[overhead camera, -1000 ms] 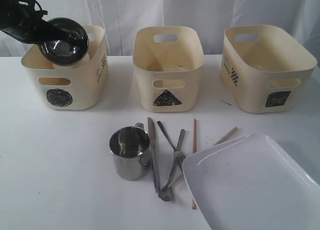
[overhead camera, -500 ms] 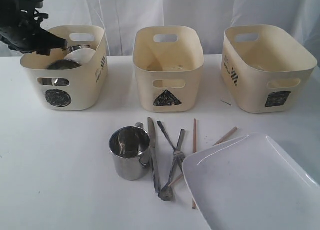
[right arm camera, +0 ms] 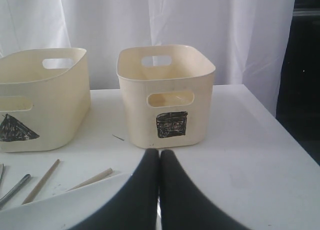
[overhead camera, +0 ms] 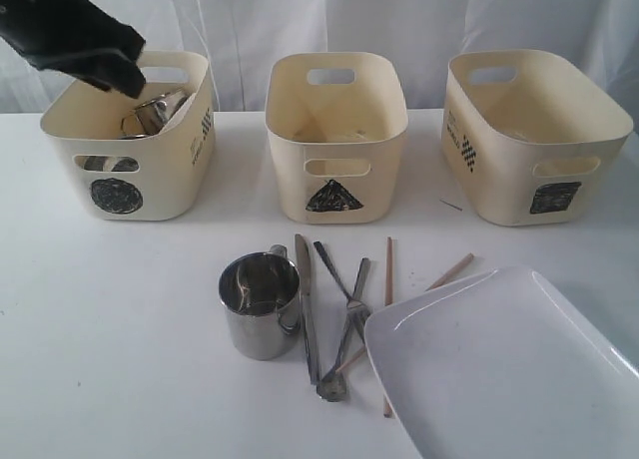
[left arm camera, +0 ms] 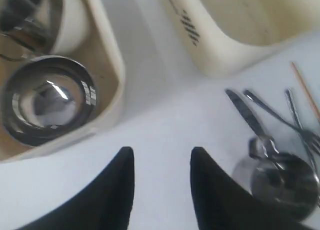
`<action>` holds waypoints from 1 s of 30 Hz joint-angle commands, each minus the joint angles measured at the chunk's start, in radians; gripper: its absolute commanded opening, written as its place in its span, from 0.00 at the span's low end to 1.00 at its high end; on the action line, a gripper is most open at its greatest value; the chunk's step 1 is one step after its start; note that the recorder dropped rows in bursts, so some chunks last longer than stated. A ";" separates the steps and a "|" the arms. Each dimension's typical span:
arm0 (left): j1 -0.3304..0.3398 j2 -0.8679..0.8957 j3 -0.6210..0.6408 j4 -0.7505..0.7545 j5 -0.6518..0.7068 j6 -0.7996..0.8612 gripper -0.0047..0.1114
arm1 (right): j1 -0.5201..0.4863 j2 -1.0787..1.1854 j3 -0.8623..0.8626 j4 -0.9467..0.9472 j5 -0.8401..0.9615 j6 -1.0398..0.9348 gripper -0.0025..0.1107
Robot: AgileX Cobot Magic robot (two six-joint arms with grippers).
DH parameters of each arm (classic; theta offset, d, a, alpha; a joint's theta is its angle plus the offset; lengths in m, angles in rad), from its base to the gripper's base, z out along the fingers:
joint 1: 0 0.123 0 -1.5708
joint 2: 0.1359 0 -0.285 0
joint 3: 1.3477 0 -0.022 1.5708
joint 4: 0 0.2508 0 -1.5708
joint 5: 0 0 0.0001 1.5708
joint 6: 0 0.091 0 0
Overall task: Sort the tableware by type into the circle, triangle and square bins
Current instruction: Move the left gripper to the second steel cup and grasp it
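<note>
Steel bowl (left arm camera: 47, 106) in circle bin (left arm camera: 114, 70), clear of parted left jaws

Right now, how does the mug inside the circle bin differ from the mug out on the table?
Pose: the binned mug leans tilted, while the table mug stands upright with its mouth up.
Place: the binned mug sits inside the circle bin with a steel bowl; the table mug stands on the table beside the knife, not yet sorted.
Both are shiny steel.
</note>
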 commanded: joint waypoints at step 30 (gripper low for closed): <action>-0.167 0.121 0.285 -0.191 -0.117 0.024 0.63 | 0.002 -0.007 0.007 -0.003 -0.007 -0.007 0.02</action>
